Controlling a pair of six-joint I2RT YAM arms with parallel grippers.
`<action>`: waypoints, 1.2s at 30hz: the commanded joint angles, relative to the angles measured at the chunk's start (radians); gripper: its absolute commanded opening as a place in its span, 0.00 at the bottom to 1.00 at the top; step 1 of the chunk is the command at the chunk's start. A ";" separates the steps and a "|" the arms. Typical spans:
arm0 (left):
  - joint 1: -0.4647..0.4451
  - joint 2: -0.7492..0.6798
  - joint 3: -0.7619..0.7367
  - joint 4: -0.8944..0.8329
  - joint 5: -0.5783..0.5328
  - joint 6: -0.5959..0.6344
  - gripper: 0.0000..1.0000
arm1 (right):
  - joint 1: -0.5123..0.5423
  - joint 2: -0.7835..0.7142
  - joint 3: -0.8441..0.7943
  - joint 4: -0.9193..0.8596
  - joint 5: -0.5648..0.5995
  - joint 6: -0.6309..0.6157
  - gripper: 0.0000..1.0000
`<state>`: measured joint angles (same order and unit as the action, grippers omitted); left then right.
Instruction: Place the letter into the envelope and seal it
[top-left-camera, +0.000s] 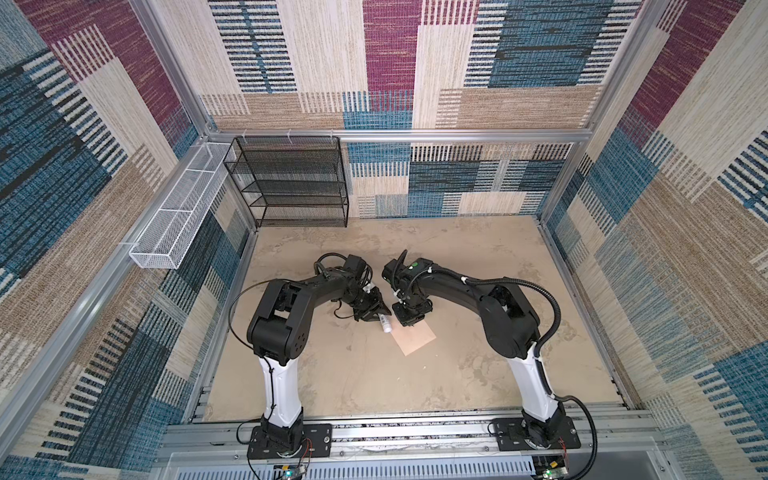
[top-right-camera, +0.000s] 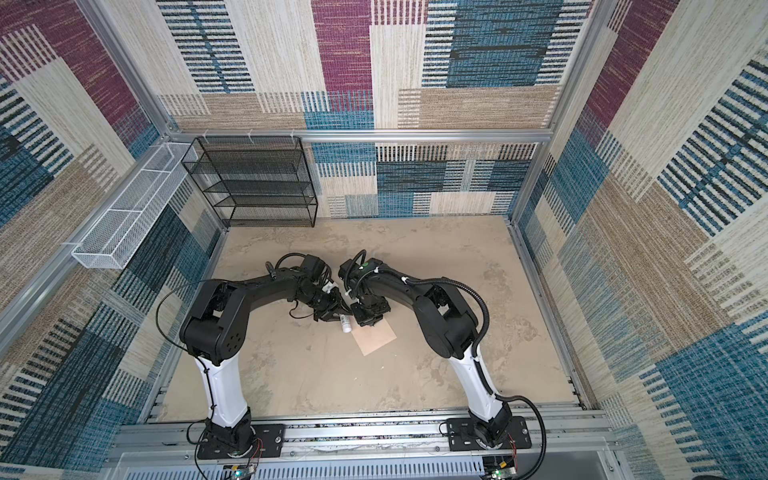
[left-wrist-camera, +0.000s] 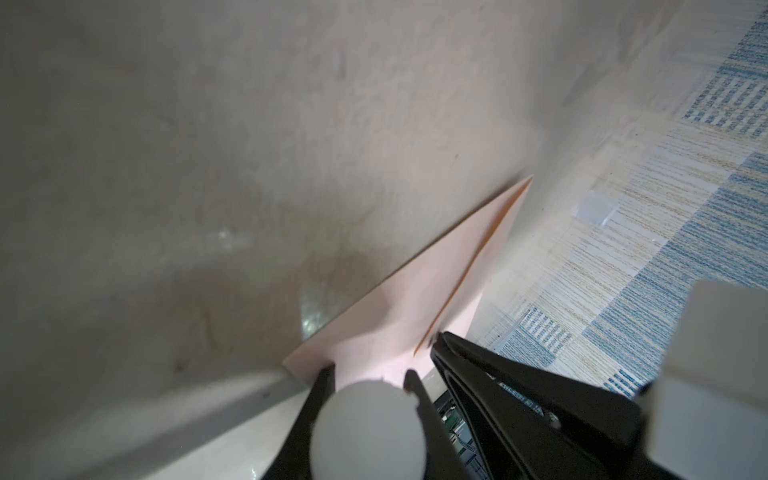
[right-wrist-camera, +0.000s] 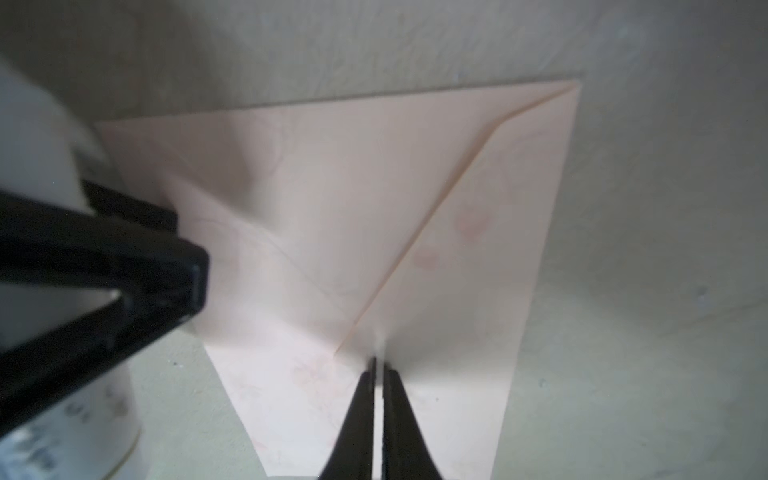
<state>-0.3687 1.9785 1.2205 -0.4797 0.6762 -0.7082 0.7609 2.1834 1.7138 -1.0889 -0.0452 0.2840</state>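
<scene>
The peach envelope (top-left-camera: 417, 340) (top-right-camera: 375, 340) lies flat on the table in both top views, its pointed flap (right-wrist-camera: 332, 199) folded down over its body. The letter is hidden. My left gripper (top-left-camera: 376, 312) (left-wrist-camera: 370, 372) is shut on a white tube (top-left-camera: 386, 323) (left-wrist-camera: 368, 428) that points down at the envelope's (left-wrist-camera: 415, 299) left corner. My right gripper (top-left-camera: 409, 322) (right-wrist-camera: 379, 365) points down at the envelope's (right-wrist-camera: 478, 332) middle, just beside the flap's tip. Only a thin slit shows between its jaws, and nothing is held.
A black mesh shelf (top-left-camera: 291, 183) stands against the back wall at the left. A white mesh basket (top-left-camera: 178, 216) hangs along the left wall. A tiny white speck (top-left-camera: 424, 368) lies on the sandy table (top-left-camera: 353, 374) in front of the envelope.
</scene>
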 joint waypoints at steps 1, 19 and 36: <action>0.001 -0.003 -0.006 -0.035 -0.047 0.019 0.00 | 0.000 0.012 -0.010 0.052 -0.014 0.016 0.11; 0.001 -0.021 -0.033 -0.019 -0.049 0.011 0.00 | 0.002 0.039 -0.057 0.118 -0.052 0.069 0.16; 0.001 -0.014 -0.028 -0.024 -0.044 0.015 0.00 | 0.012 0.068 -0.001 0.089 -0.070 0.075 0.23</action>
<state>-0.3687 1.9579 1.1893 -0.4629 0.6701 -0.7082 0.7681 2.2169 1.7195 -1.0843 -0.0723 0.3511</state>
